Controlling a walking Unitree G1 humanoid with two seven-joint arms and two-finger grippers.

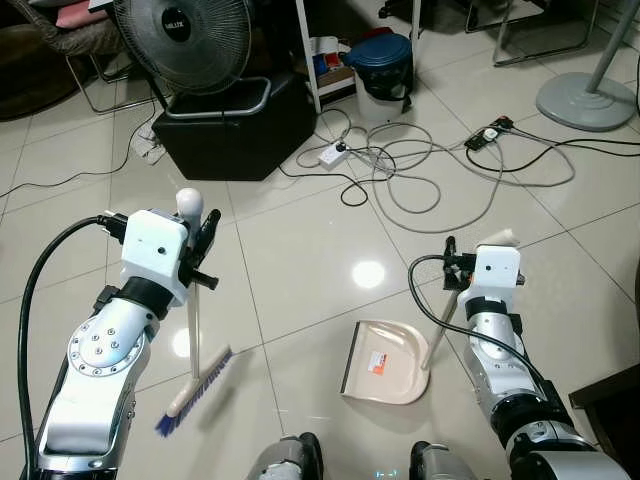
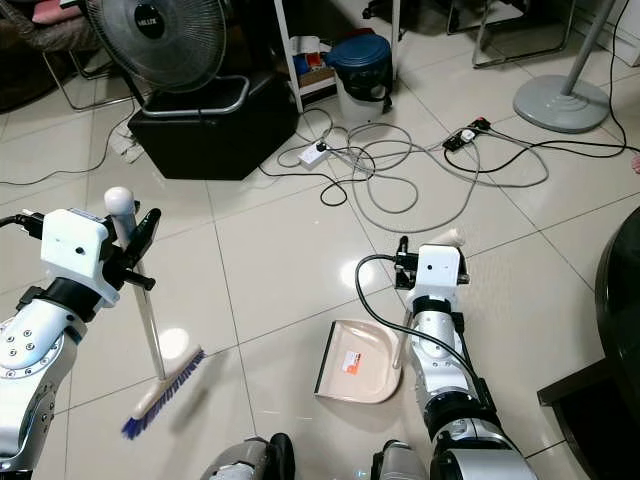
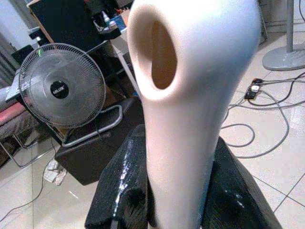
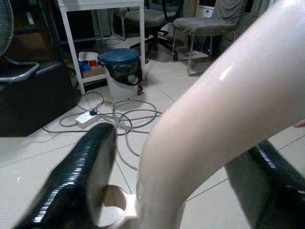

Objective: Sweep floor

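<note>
A broom with a cream handle (image 1: 192, 300) and blue bristles (image 1: 192, 392) stands tilted on the tiled floor at my left, its brush end touching the tiles. My left gripper (image 1: 203, 252) is shut on the upper handle, just below its rounded top (image 3: 190, 86); black fingers (image 3: 121, 191) press on both sides. To my right, a cream dustpan (image 1: 385, 362) lies flat on the floor, its long handle (image 4: 214, 119) rising up and to the right. My right gripper (image 1: 455, 268) is open around that handle near its top, with a black finger (image 4: 76, 181) on each side.
Ahead lie tangled cables (image 1: 420, 165) with two power strips (image 1: 488, 133). Behind them stand a floor fan (image 1: 185, 40) on a black box (image 1: 235, 125), a white shelf leg (image 1: 308, 60) and a blue-lidded bin (image 1: 381, 62). A round stand base (image 1: 585, 100) sits far right, dark furniture (image 1: 610, 400) near right.
</note>
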